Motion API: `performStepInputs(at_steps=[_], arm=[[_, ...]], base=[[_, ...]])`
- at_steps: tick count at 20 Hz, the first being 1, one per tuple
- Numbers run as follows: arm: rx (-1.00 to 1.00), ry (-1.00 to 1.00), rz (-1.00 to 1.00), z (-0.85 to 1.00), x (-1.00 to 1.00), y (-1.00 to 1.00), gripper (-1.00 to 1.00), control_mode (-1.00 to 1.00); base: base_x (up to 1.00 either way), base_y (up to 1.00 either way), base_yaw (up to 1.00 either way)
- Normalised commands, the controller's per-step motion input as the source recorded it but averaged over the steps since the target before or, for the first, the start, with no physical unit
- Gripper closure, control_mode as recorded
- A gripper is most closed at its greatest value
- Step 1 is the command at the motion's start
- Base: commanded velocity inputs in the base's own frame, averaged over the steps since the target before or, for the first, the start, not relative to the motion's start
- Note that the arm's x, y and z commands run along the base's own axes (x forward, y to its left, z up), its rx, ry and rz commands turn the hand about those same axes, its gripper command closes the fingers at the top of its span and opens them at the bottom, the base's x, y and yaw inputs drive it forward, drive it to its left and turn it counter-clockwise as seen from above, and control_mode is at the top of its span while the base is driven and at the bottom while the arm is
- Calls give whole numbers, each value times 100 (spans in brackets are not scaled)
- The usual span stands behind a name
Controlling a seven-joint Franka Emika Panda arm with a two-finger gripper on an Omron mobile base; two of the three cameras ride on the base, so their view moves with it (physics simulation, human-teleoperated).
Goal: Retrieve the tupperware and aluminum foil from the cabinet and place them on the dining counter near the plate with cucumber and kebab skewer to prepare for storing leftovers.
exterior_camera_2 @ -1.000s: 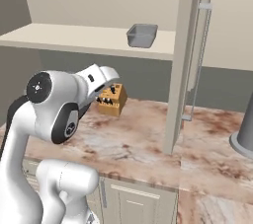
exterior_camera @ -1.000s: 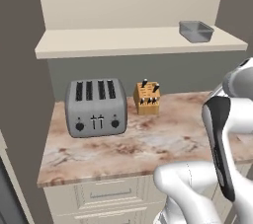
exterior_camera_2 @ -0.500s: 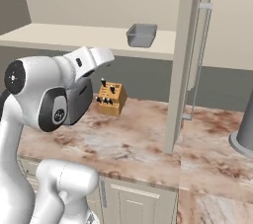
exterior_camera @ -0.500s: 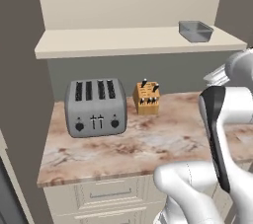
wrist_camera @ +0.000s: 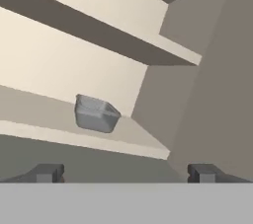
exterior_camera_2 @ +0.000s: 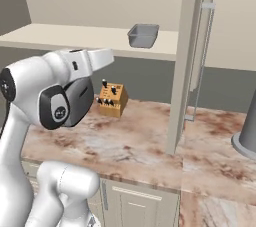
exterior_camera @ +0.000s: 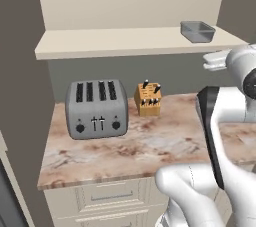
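- The tupperware [exterior_camera: 198, 31], a grey lidless tub, is sitting on the shelf board of the cabinet [exterior_camera: 130, 43], toward the right end; in the right base view it is at about 12 o'clock from the knife block [exterior_camera_2: 112, 99].
- In the hand view the tub [wrist_camera: 95, 114] is lying at roughly 8 o'clock from picture centre, well apart from the finger tips. The hand is aiming up at the shelf from below, probably to line up an approach.
- The gripper [wrist_camera: 125, 172] is holding its jaws spread wide with nothing between them; the two dark tips are standing far apart at the bottom of the hand view. That suits a broad tub.
- The aluminum foil: I cannot make it out anywhere on the shelf, so its place is unknown.
- Below the shelf, a toaster [exterior_camera: 97, 108] and the knife block are standing just beside each other on the marbled table [exterior_camera: 125, 151], block at 3 o'clock of the toaster. Neither belongs to the task.
- Judgement: the reach toward the tub is under way and no grasp is begun. The jaws will need to rise above the shelf edge and straddle the tub's rim or side walls.
- Risk: the shelf lip is sitting between hand and tub, so a flat approach could strike it.
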Motion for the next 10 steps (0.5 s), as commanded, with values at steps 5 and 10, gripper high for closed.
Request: performStepInputs(at_steps=[5,10], arm=[[23,0,6,51,0,0,-100,-100],[6,1,18,20,2,0,-100,-100]], base=[[0,0,0],[0,0,0]])
